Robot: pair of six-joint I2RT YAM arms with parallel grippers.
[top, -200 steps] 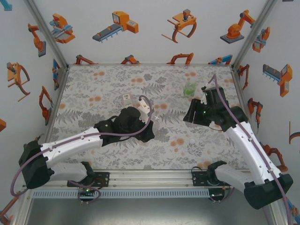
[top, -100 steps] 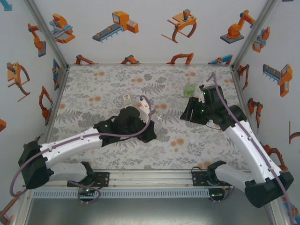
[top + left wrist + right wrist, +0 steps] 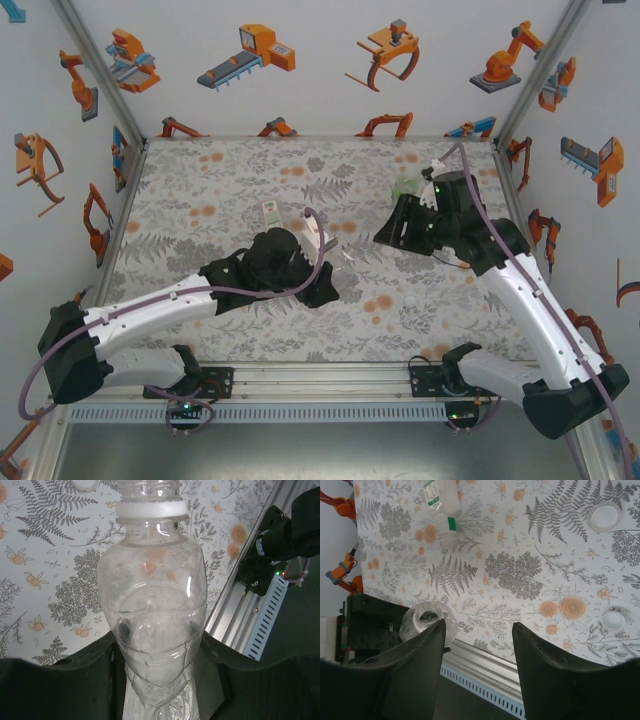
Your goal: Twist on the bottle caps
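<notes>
My left gripper (image 3: 160,647) is shut on the lower body of a plain clear bottle (image 3: 152,590). Its open neck with a white ring (image 3: 150,512) carries no cap. In the top view this gripper (image 3: 322,290) sits mid-table and the bottle (image 3: 346,256) sticks out toward my right gripper (image 3: 386,236). That right gripper (image 3: 479,625) is open and empty, and the bottle's mouth (image 3: 427,621) shows beside its left finger. Two white caps (image 3: 604,516) (image 3: 613,620) lie on the mat. A bottle with a white-and-green label (image 3: 440,502) lies farther off.
A green-labelled bottle (image 3: 405,188) stands at the back right, just behind the right arm. The white-and-green bottle (image 3: 270,212) lies behind the left arm. One cap (image 3: 410,302) rests near the front right. The metal rail (image 3: 485,667) marks the near table edge.
The right gripper has swung left and a little back toward the table's middle. The left gripper has shifted slightly right with the bottle still in it.
</notes>
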